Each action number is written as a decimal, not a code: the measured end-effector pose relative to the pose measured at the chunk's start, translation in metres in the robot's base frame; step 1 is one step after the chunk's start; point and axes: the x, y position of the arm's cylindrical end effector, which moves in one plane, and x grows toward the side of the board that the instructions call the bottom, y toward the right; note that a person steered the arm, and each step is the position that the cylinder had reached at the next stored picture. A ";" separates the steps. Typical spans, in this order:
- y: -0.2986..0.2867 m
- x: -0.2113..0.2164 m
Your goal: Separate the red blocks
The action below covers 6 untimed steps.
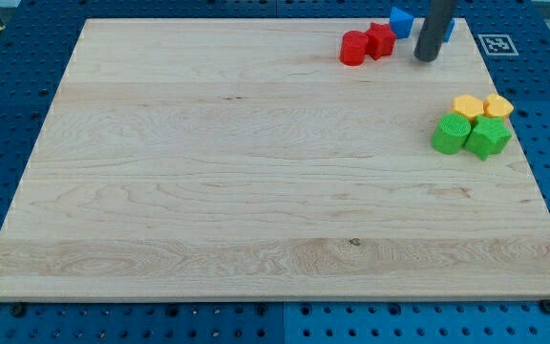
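Observation:
Two red blocks sit touching near the view's top right of the wooden board: a round red block [353, 49] on the left and a star-like red block [381, 39] on its right. My tip [426, 58] is on the board just to the right of the red pair, a short gap from the star-like one. The dark rod rises from the tip out of the view's top.
A blue block [402, 21] lies just above and right of the red pair, and part of another blue block [449, 28] shows behind the rod. At the right edge sit two yellow blocks [467, 105] [497, 105] above two green blocks [451, 134] [488, 138].

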 end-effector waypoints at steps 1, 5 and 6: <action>-0.035 -0.004; -0.197 0.009; -0.209 -0.012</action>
